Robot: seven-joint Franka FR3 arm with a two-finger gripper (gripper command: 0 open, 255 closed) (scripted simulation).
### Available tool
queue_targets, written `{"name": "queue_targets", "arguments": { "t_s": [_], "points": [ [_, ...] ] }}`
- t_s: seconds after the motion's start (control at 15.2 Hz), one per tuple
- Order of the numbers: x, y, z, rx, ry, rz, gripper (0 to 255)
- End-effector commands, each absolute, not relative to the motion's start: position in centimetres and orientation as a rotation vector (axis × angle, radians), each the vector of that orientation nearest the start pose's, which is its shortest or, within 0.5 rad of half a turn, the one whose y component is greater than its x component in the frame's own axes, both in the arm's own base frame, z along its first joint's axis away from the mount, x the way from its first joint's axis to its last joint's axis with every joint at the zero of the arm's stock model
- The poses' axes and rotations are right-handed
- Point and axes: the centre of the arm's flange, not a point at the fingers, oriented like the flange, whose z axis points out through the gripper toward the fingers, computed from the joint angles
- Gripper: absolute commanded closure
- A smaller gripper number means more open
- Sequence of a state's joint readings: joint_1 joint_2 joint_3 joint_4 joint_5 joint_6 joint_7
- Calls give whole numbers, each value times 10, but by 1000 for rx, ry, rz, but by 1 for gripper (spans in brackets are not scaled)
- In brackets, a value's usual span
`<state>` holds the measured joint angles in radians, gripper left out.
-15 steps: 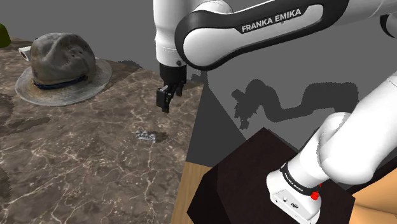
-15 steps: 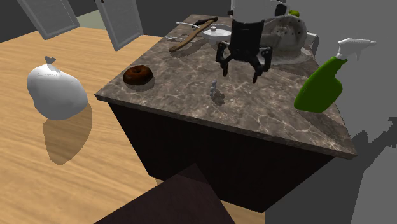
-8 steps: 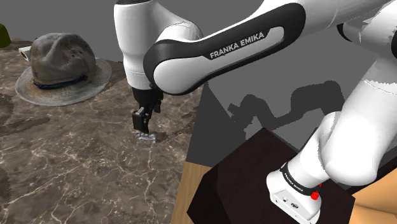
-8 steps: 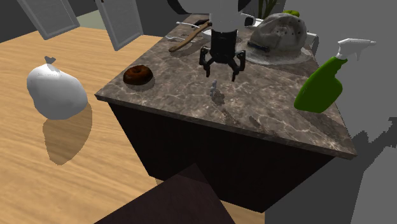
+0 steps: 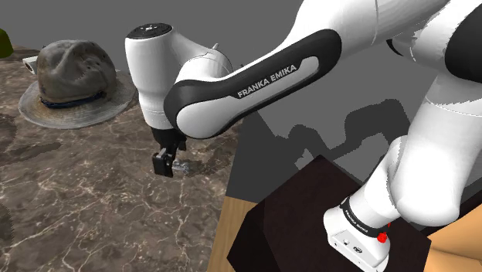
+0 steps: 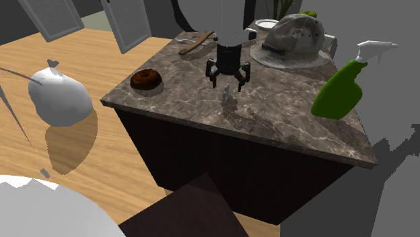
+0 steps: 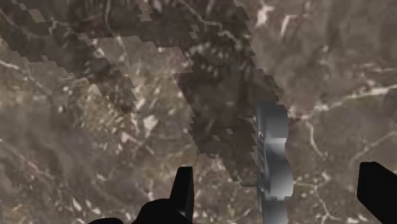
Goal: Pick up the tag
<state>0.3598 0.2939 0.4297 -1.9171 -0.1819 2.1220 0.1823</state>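
Note:
The tag (image 7: 272,159) is a small grey metal piece lying flat on the dark marble tabletop (image 5: 85,209). In the wrist view it lies between my two black fingertips (image 7: 184,191), which stand wide apart and do not touch it. My gripper (image 7: 280,197) is open. In the shoulder view the gripper (image 5: 164,164) hangs low over the marble near the table's right edge, with the tag (image 5: 182,165) poking out beside it. In the second exterior view the gripper (image 6: 227,79) points straight down just above the tag (image 6: 226,95).
A worn brimmed hat (image 5: 73,81) sits at the table's far side. A green spray bottle (image 6: 340,91), a brown doughnut (image 6: 146,79) and a wooden stick (image 6: 195,42) also stand on the marble. A white bag (image 6: 59,97) lies on the wood floor. The dark stand (image 5: 309,224) is close by.
The arm has swung toward the shoulder view's left and come down. The open gripper went from high above the table to just over the tag, straddling it.

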Motion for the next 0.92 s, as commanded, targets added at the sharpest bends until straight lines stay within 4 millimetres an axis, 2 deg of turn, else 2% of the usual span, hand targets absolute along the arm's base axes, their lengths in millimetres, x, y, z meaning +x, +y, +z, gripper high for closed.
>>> {"name": "queue_targets", "arguments": {
  "t_s": [0.0, 0.13, 0.2, 0.79, 0.86],
  "points": [
    [440, 416, 338, -3004, -1088, 58, 0],
    [440, 416, 335, -3004, -1088, 58, 0],
    [441, 416, 335, -3004, -1088, 57, 255],
    [440, 416, 335, -3004, -1088, 58, 255],
    [440, 416, 340, -3004, -1088, 58, 255]
  ]
}}
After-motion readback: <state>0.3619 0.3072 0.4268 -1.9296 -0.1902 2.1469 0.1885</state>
